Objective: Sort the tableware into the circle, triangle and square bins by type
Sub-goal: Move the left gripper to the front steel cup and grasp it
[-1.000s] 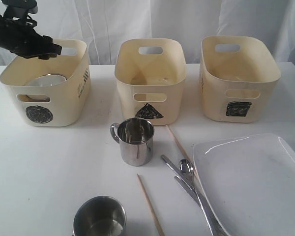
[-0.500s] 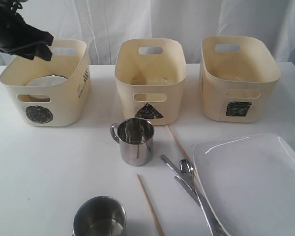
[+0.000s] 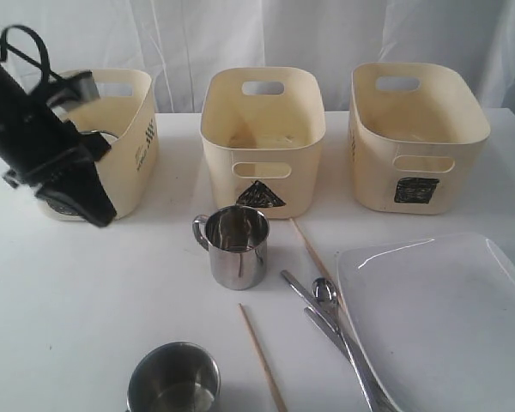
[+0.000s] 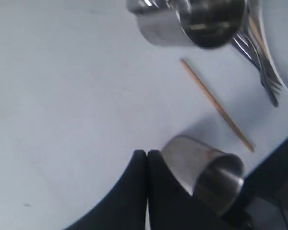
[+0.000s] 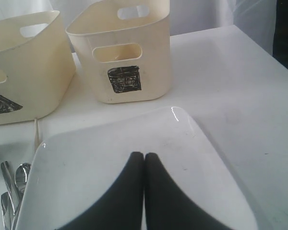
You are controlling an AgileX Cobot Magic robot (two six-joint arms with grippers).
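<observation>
White tabletop (image 3: 86, 300), bins along twelve o'clock. Our left gripper (image 4: 147, 154), fingers together and empty, hangs by the circle bin (image 3: 133, 163). Our right gripper (image 5: 144, 157), likewise together, hovers over the plate (image 5: 192, 167). We judge the mug (image 3: 173, 382) at six o'clock comes next, so the left fingers must spread first.

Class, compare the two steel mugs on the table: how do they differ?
The far mug stands just before the triangle bin, wholly in view, its handle showing. The near mug sits closer to the camera, cut off by the frame, handle unseen. Both are upright, shiny steel.
</observation>
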